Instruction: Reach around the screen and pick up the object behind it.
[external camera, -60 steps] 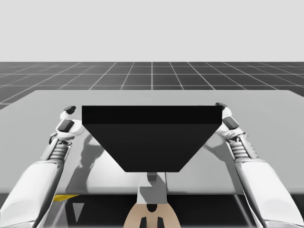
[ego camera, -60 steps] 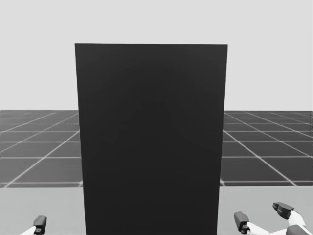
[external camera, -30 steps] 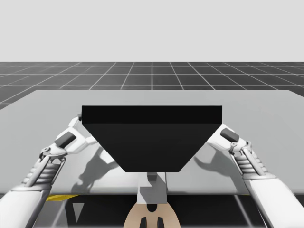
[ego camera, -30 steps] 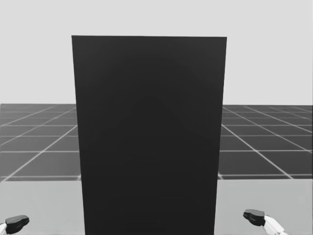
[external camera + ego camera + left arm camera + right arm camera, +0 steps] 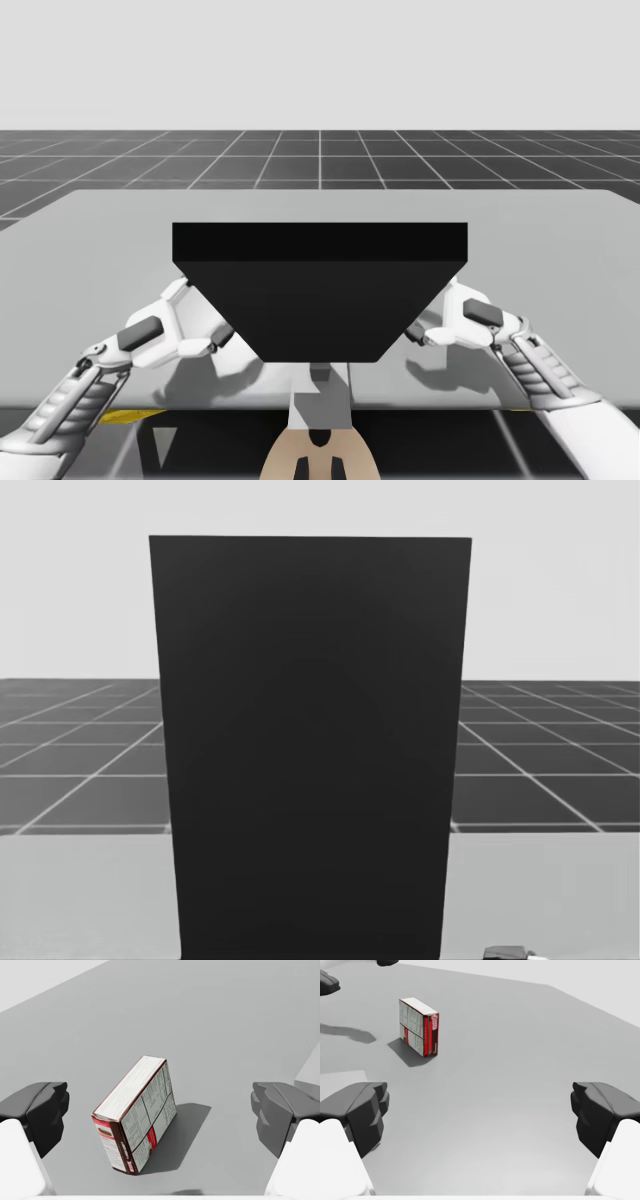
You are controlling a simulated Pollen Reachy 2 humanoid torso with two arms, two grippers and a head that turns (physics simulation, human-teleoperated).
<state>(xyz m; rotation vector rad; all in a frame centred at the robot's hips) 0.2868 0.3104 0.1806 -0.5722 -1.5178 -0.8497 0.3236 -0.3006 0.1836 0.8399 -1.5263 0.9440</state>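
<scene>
My left tool (image 5: 160, 1110) is open, the red-and-white box (image 5: 135, 1115) on the counter (image 5: 520, 1035) at its twelve o'clock, untouched; my right tool (image 5: 480, 1110) is open too, the box well apart at its eleven o'clock. The black screen (image 5: 320, 290) stands mid-counter.

Both spread wide apart: left hand (image 5: 160, 1110), right hand (image 5: 480, 1112).

Matt black screen (image 5: 320, 300), smooth grey table (image 5: 560, 230) — red-and-white box (image 5: 142, 1120) looks cardboard (faintly glossy).
</scene>
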